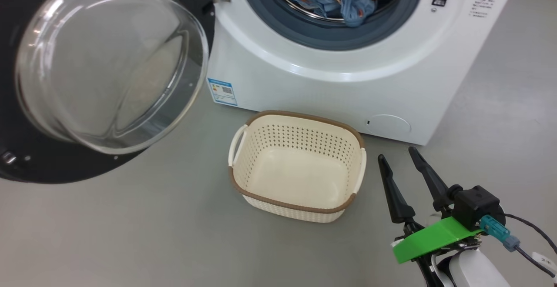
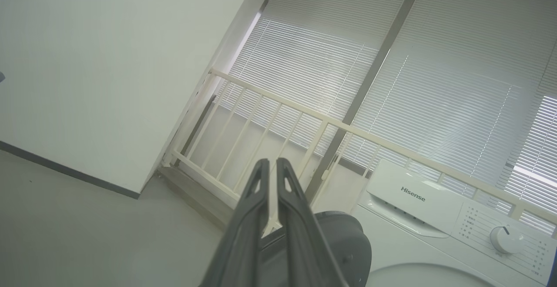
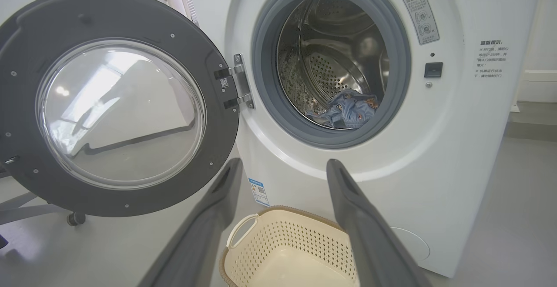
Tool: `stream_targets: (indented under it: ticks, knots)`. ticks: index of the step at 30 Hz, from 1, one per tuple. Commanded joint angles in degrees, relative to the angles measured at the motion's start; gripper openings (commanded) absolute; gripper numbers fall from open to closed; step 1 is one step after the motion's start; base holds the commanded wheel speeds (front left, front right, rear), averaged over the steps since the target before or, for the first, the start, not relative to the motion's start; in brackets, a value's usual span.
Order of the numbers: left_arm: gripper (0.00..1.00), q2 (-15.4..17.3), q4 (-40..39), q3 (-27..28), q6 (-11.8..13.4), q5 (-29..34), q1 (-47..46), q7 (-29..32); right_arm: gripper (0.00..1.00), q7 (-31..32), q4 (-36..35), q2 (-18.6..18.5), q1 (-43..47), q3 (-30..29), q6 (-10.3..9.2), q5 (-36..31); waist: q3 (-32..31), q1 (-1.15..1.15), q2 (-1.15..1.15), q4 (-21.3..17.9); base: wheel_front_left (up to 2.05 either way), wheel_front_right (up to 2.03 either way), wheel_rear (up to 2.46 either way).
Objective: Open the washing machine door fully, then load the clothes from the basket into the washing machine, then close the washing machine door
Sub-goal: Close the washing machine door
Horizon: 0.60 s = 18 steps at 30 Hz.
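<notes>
The right gripper [image 1: 397, 154] hung well above the floor with its two dark fingers spread wide and nothing between them. On the floor, below and ahead of the fingertips, stood the basket [image 1: 296, 145], upright and with no garment in it. Ahead of and above that gripper was the washing machine [image 1: 330, 91], its round mouth uncovered. The clothes [image 1: 343, 0] lay inside the drum, a heap of light blue printed fabric resting at the front lower lip and partly draped toward the grey gasket. To the gripper's left, the washing machine door [image 1: 109, 74] stood swung wide on its hinge, its glass bowl bulging toward the robot. In the right wrist view the door was left of the spread fingers, the drum opening sat above and between them, and the basket's rim showed below and between them. The left gripper [image 2: 273, 161] had its fingers pressed together on nothing. It pointed upward at a white railing and window blinds, with the machine's control panel off to its lower right. Judging by this, the opening of the door and the loading looked finished. What was left was the closing, so the door would have to be swung across to the machine's front and pushed until it latched.
</notes>
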Motion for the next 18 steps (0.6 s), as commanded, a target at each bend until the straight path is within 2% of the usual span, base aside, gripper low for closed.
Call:
stream_targets:
  ticks: [1,10,14,18]
  knots:
    - [0.0,4.1,-0.2,2.2,-0.3,-1.3,-2.6,0.6,1.0,-0.5,-1.6,0.0,-2.8,0.9,0.26,-0.8,1.3,0.0,0.0,-1.5,0.0,0.0,0.0]
    - [0.0,13.0,18.1,7.5,-0.3,-16.5,-9.9,9.4,1.0,-0.5,-2.6,0.4,-3.2,0.4,0.26,-3.0,5.1,0.0,0.0,-6.3,0.0,0.0,0.0]
    - [0.0,15.0,26.1,11.0,-0.3,-22.7,-12.5,14.1,1.0,-0.5,-2.9,0.5,-3.2,0.3,0.26,-3.5,6.1,0.0,0.0,-7.8,0.0,0.0,0.0]
    - [0.0,16.3,31.0,12.9,-0.3,-26.3,-13.9,18.1,1.0,-0.5,-3.2,0.6,-3.4,0.6,0.26,-3.9,7.0,0.0,0.0,-8.8,0.0,0.0,0.0]
